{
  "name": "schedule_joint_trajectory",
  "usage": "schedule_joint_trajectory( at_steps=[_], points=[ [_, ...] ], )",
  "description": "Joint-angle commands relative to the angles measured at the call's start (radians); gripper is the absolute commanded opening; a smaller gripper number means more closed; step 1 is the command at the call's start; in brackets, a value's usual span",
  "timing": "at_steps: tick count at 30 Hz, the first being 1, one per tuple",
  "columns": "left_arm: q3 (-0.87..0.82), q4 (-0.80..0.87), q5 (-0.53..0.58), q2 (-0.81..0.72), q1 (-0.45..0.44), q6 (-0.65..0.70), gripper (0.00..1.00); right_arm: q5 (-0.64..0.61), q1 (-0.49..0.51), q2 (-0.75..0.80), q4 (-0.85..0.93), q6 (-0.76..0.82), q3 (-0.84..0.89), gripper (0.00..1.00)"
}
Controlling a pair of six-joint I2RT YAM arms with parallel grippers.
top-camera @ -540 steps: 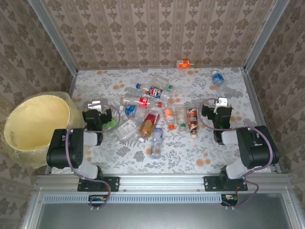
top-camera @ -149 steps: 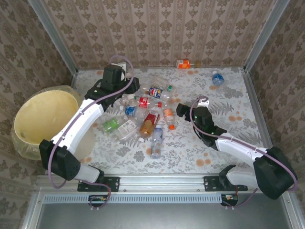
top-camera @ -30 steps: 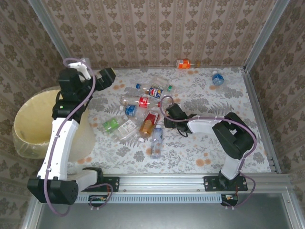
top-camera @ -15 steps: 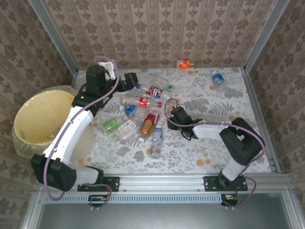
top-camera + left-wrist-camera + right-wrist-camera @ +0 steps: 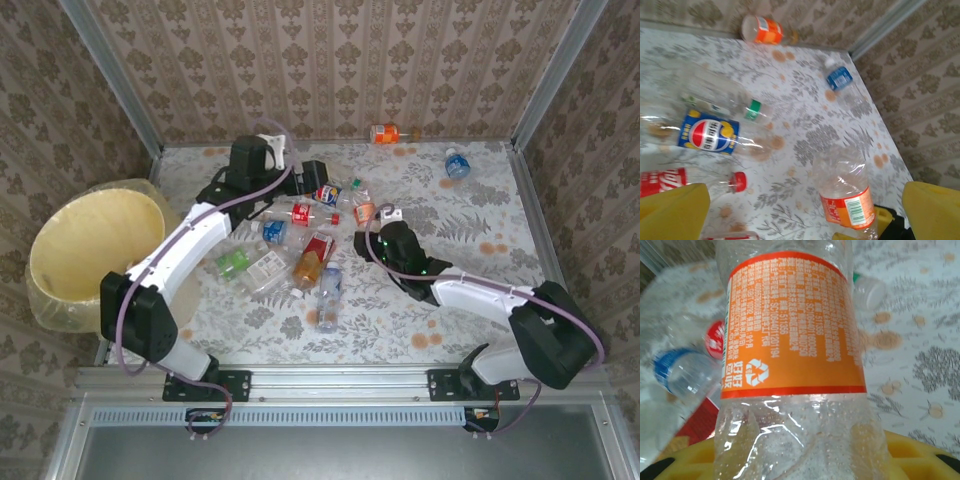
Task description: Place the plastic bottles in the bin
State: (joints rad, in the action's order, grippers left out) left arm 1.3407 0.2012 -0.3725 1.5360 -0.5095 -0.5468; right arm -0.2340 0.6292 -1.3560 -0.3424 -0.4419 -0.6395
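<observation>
Floral table (image 5: 480,290) with plastic bottles (image 5: 304,213); left jaws wide apart, right jaws tight around orange-labelled bottle (image 5: 790,325).

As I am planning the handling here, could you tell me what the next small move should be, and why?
Probably bring the open left gripper to the orange-label bottle and take it: the right gripper holds it clear of the table, and the bin sits far left, on the left gripper's side.
</observation>
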Motion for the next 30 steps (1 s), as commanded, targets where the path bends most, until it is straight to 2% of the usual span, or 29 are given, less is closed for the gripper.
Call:
schedule_joint_trajectory(
  at_steps=[1, 4, 6, 9, 12, 16, 22, 26, 30],
  points=[
    [0.052, -0.065, -0.087, 0.040, -0.041, -0.022, 1.00, 0.046, 0.003, 0.050, -0.152, 0.022, 0.026, 0.39],
    [0.030, -0.119, -0.093, 0.069, -0.080, -0.040, 1.00, 0.069, 0.003, 0.073, -0.186, 0.020, 0.027, 0.39],
    [-0.039, -0.237, -0.101, 0.072, -0.095, -0.078, 1.00, 0.078, 0.003, 0.083, -0.198, 0.018, 0.026, 0.39],
    [-0.114, -0.435, -0.196, 0.087, -0.102, -0.147, 1.00, 0.107, 0.003, 0.087, -0.218, 0.016, 0.023, 0.39],
    [-0.099, -0.443, -0.232, 0.114, -0.117, -0.142, 1.00, 0.105, 0.003, 0.086, -0.270, 0.003, 0.034, 0.39],
    [-0.107, -0.408, -0.155, 0.126, -0.148, -0.122, 1.00, 0.112, 0.003, 0.077, -0.343, 0.001, 0.040, 0.39],
    [-0.090, -0.461, -0.233, 0.157, -0.157, -0.135, 1.00, 0.157, 0.003, 0.040, -0.322, 0.046, -0.020, 0.41],
    [-0.095, -0.481, -0.248, 0.158, -0.158, -0.135, 0.92, 0.168, 0.003, 0.034, -0.290, 0.061, -0.047, 0.42],
    [-0.073, -0.472, -0.292, 0.171, -0.157, -0.130, 0.77, 0.173, 0.003, 0.040, -0.274, 0.067, -0.051, 0.42]
  ],
)
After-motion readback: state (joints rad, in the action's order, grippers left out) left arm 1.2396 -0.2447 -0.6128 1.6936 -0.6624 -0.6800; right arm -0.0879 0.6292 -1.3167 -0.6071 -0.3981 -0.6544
